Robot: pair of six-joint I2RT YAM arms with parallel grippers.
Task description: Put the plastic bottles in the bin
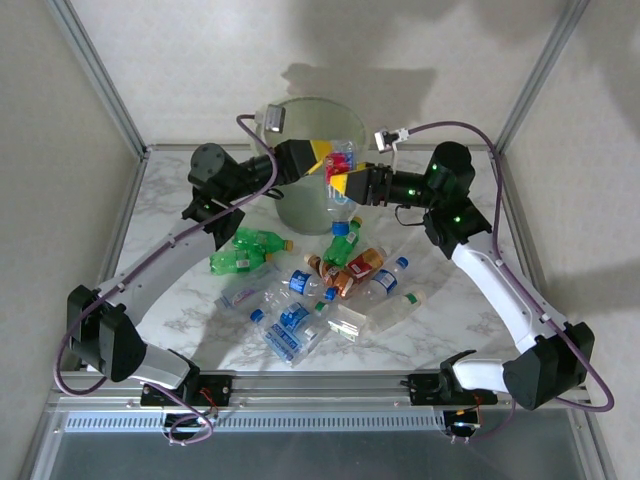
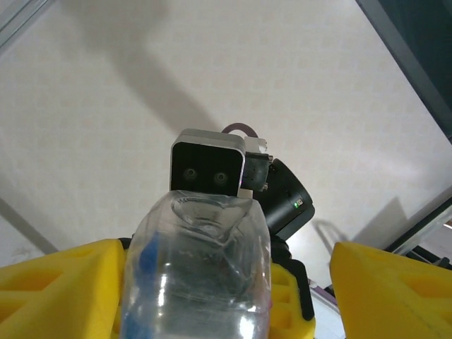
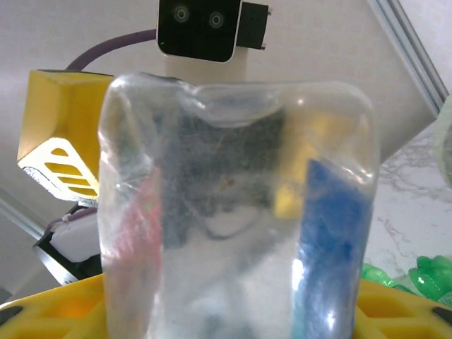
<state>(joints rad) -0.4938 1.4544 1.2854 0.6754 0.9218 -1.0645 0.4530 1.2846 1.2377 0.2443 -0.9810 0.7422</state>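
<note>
The pale-green bin stands at the back middle of the table. Over its mouth hangs a clear bottle with red and blue on its label, and my right gripper is shut on it. In the right wrist view the clear bottle stands between the yellow fingers. My left gripper faces it, open. In the left wrist view the clear bottle rests against one of its yellow fingers, with a wide gap to the other. Several more bottles lie in front of the bin.
The pile holds green bottles, blue-labelled clear ones, a red-labelled one and a clear one. Metal frame posts rise at the back corners. The marble tabletop is bare to the left and right of the pile.
</note>
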